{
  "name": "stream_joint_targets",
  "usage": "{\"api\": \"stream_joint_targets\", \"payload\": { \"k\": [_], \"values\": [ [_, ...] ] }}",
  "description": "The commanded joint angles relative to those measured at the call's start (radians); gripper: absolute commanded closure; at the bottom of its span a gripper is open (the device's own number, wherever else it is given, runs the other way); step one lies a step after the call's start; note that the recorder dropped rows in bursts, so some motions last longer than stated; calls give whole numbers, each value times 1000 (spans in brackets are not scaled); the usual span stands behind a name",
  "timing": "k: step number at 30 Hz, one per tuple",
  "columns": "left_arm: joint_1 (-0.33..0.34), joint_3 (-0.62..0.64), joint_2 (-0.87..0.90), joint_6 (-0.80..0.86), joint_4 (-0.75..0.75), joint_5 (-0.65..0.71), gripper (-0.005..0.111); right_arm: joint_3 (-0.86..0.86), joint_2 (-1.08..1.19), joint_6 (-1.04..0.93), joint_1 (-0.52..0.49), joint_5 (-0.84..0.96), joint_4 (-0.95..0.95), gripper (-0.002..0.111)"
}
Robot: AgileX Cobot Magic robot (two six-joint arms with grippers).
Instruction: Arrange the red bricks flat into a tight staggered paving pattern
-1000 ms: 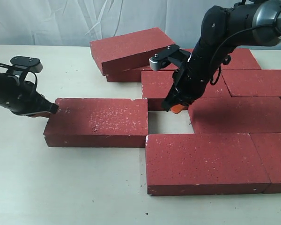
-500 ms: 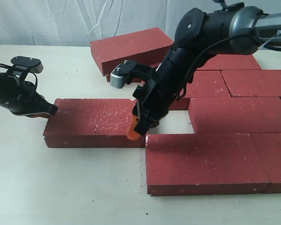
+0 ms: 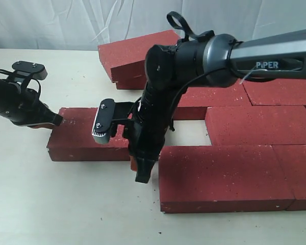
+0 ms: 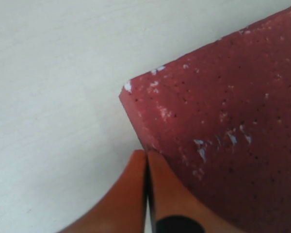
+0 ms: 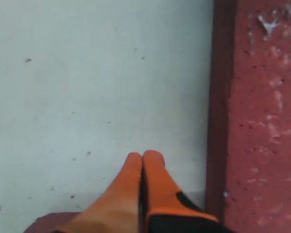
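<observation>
You're seeing flat rectangular dark-red grainy bricks (image 3: 229, 173) w/ white specks; one at 12 o'clock is leaning tilted. L gripper (image 4: 146, 155), R gripper (image 5: 142, 156): jaws pressing together.

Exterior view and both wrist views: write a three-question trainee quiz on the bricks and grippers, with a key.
1. True or false: the right gripper is shut and empty.
2. In the exterior view, the left gripper has its tip at the loose brick at the brick's: A) left end, B) top middle, C) right end?
3. Fill in: the back-left brick lies ___, not flat.
Key: 1 true; 2 A; 3 tilted.
</observation>
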Motion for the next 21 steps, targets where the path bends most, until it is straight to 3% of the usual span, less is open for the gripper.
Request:
{"api": "stream_joint_targets", "payload": {
  "k": [1, 8, 21],
  "values": [
    [-21, 9, -1, 1, 5, 92, 107, 2, 14, 87, 2, -89, -120, 109],
    [-21, 9, -1, 1, 5, 92, 107, 2, 29, 207, 2, -126, -263, 109],
    [-21, 9, -1, 3, -19, 75, 107, 2, -125, 237, 8, -12, -161, 109]
  ]
}}
